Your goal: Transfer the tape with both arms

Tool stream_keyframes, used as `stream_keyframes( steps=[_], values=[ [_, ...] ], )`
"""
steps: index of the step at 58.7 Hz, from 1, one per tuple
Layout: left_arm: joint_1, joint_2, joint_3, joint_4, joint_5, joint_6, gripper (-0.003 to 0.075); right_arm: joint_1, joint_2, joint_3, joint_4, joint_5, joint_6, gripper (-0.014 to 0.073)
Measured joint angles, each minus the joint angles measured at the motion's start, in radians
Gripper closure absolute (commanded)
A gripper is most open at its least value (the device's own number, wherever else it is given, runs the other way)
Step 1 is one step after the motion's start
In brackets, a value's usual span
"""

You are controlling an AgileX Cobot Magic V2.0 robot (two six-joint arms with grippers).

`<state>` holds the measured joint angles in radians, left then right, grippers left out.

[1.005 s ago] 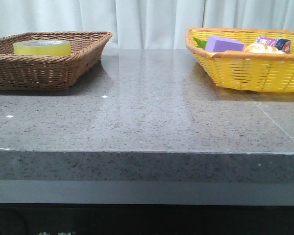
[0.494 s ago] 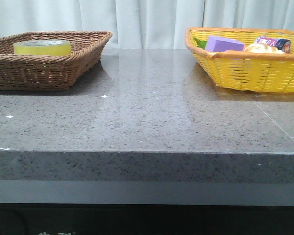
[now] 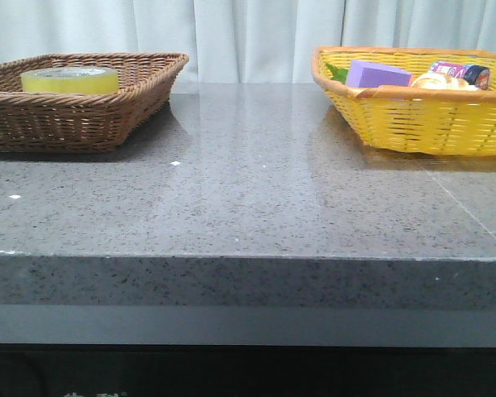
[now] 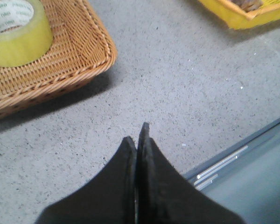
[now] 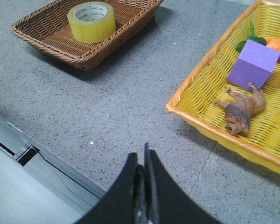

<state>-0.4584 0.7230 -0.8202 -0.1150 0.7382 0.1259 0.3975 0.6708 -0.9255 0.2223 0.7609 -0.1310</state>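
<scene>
The tape (image 3: 69,79), a squat yellow translucent roll, lies flat in the brown wicker basket (image 3: 140,95) at the table's back left. The same tape (image 4: 16,32) shows in the left wrist view and again (image 5: 91,22) in the right wrist view. My left gripper (image 4: 137,135) is shut and empty above the grey table near its front edge, well apart from the roll. My right gripper (image 5: 141,154) is also shut with nothing in it, over the front edge between the two baskets. Neither arm appears in the front view.
A yellow wicker basket (image 3: 413,124) at the back right holds a purple box (image 5: 253,64), a brown toy animal (image 5: 240,112), an orange carrot (image 5: 277,46) and other small items. The grey speckled table (image 3: 248,198) ends in a front edge (image 3: 248,258).
</scene>
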Motion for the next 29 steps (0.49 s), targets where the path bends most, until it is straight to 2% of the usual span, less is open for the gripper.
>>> stream_keyframes(
  steps=[11, 24, 29],
  values=[
    [0.109, -0.176, 0.134, 0.01, -0.14, 0.0, 0.074, 0.0, 0.0, 0.0, 0.0, 0.0, 0.0, 0.0662],
    [0.263, -0.389, 0.428, -0.001, -0.39, 0.0, 0.074, 0.0, 0.0, 0.0, 0.0, 0.001, 0.0, 0.0662],
    [0.311, -0.475, 0.531, -0.023, -0.448, 0.0, 0.074, 0.0, 0.0, 0.0, 0.0, 0.001, 0.0, 0.0662]
  ],
)
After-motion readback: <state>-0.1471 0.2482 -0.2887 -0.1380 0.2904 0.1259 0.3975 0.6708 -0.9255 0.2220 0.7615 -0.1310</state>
